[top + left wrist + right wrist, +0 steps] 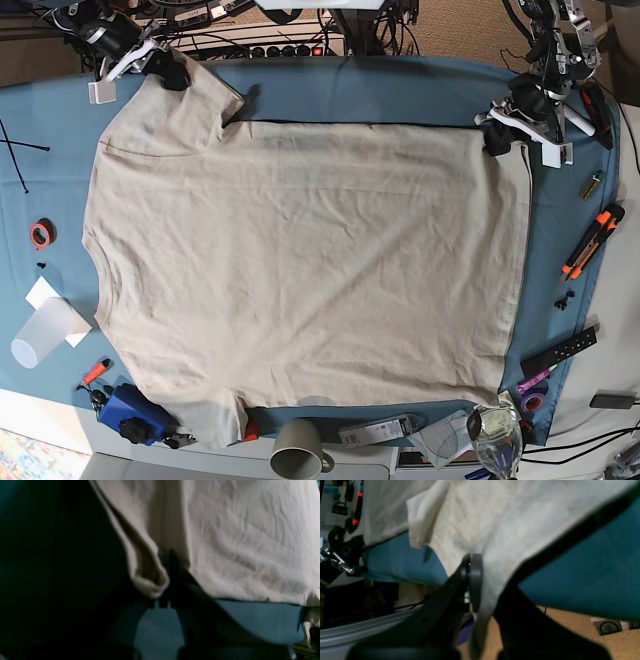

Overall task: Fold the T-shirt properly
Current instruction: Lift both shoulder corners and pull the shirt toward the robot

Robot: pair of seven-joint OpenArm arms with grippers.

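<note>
The T-shirt is spread out over the teal-blue cloth, with its far edge held up off the table by both grippers. It covers most of the middle. Its neck end is toward the table's left edge in the base view, and its bottom hem is toward the right edge. It is likely held up like this so the two far corners can be folded over evenly.

The left gripper is at the far right corner of the shirt, by the hem. Its jaws are squeezed closed, and a rolled bit of the hem is pinched between them.

The right gripper is at the far left corner, by the sleeve. Its jaws are closed too, with a strip of cloth caught between them and hanging down.

Small things sit along the table edges: a paper cup, a mug, a roll of red tape and an orange knife. None touch the grippers.
</note>
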